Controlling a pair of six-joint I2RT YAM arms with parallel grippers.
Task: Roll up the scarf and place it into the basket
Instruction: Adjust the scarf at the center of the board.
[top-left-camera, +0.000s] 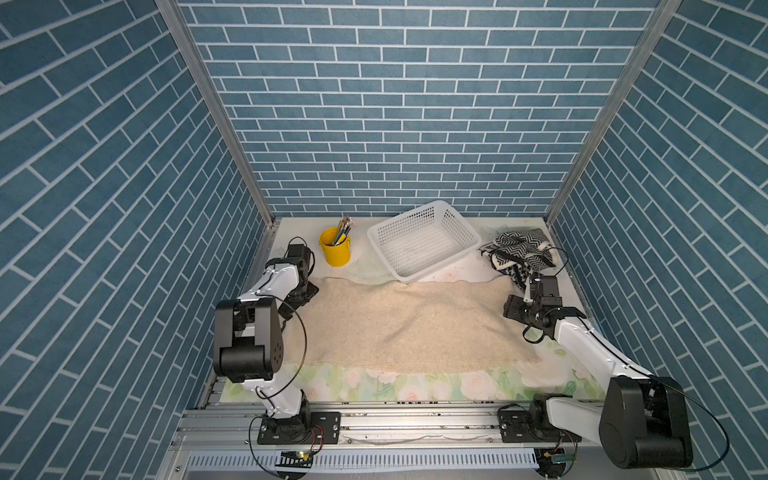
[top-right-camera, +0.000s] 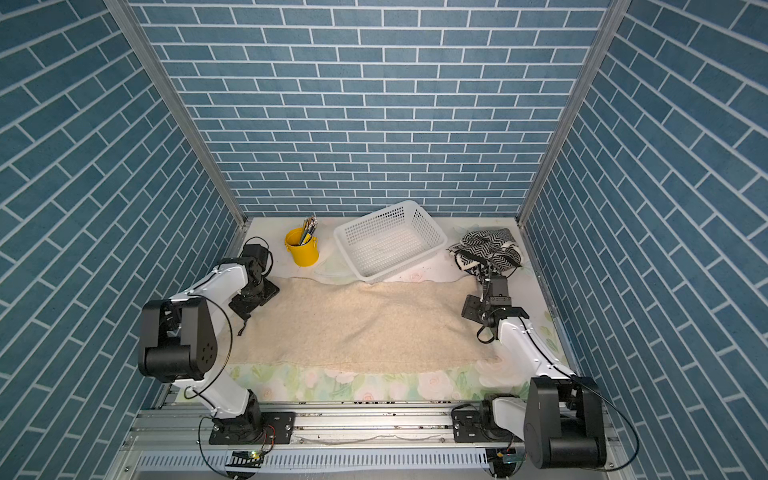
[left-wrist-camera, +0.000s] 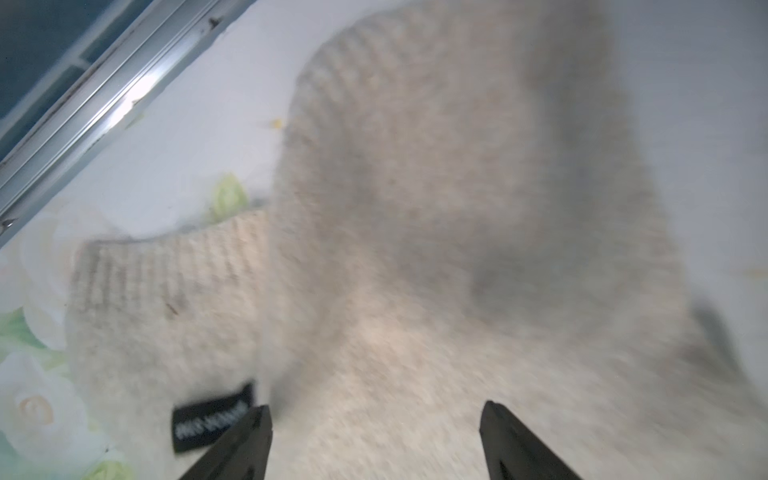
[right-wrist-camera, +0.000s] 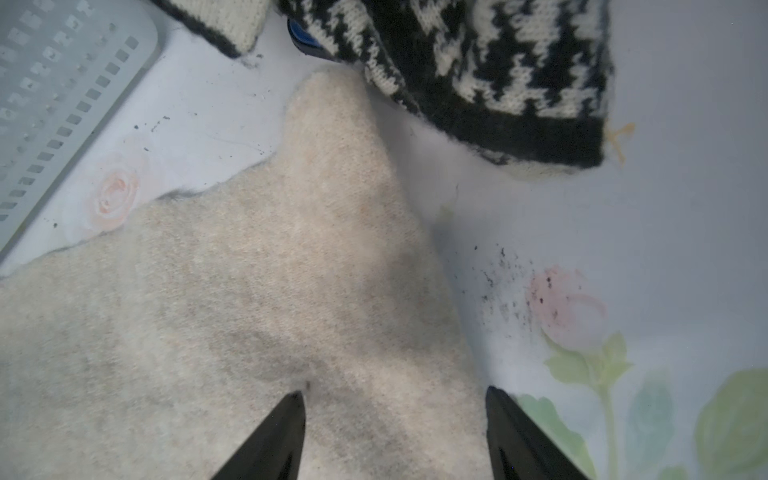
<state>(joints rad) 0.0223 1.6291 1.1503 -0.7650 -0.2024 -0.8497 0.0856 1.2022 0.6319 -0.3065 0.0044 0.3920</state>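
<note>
End effector of the left arm (left-wrist-camera: 376, 407), jaws apart, sits over the left end of a beige knitted scarf (top-left-camera: 407, 324). The right end effector (right-wrist-camera: 395, 391), jaws also apart, is over its right end. The scarf lies spread flat across mid-frame on the floral desk (top-left-camera: 415, 386). In both top views, the white basket (top-left-camera: 419, 249) stands just above it at upper centre, with a yellow bucket (top-left-camera: 336, 249) to its left and a black-and-white knit (top-left-camera: 521, 245) to its right.

Beige scarf (top-left-camera: 399, 320) spread flat, empty white basket (top-left-camera: 465, 226) behind
</note>
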